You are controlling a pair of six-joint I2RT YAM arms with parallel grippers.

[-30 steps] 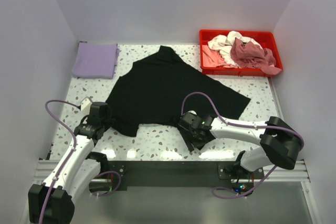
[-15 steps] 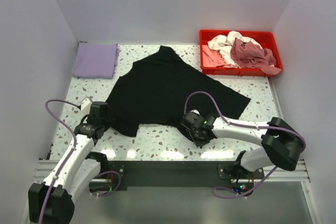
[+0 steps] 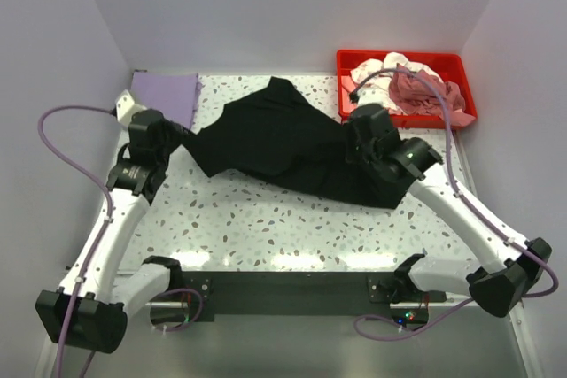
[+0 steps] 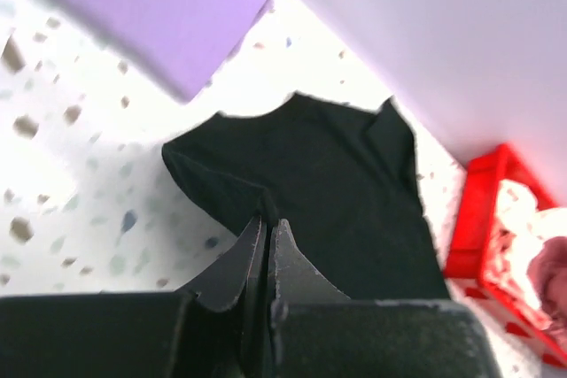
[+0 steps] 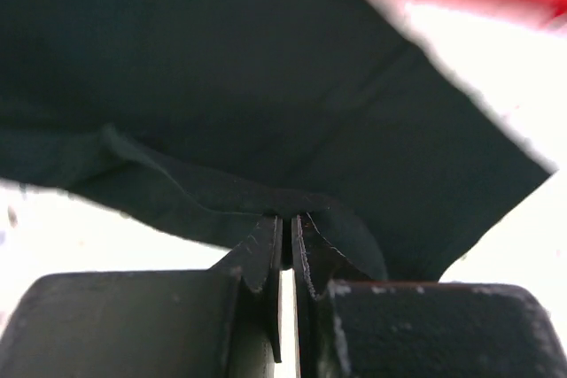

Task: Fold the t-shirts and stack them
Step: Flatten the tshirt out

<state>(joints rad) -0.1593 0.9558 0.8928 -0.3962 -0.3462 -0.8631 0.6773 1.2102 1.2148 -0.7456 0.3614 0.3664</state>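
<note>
Here both arms reach far across the table (image 3: 266, 219). The left gripper (image 3: 177, 135) is clamped on the left end of the one black shirt (image 3: 283, 143), and the right gripper (image 3: 353, 150) pinches its right part. One folded lavender shirt (image 3: 168, 90) lies just behind-left of the black shirt. Behind-right of it, one red tray (image 3: 456, 64) holds a heap (image 3: 407, 86) of pale shirts, count unclear, crossed by a cable (image 3: 423, 80).

Robot lab test cell, shown by plain pale walls (image 3: 292, 6) boxing in a white speckled terrazzo-patterned tabletop (image 3: 266, 227) fronted by an aluminium mounting rail (image 3: 461, 288).
</note>
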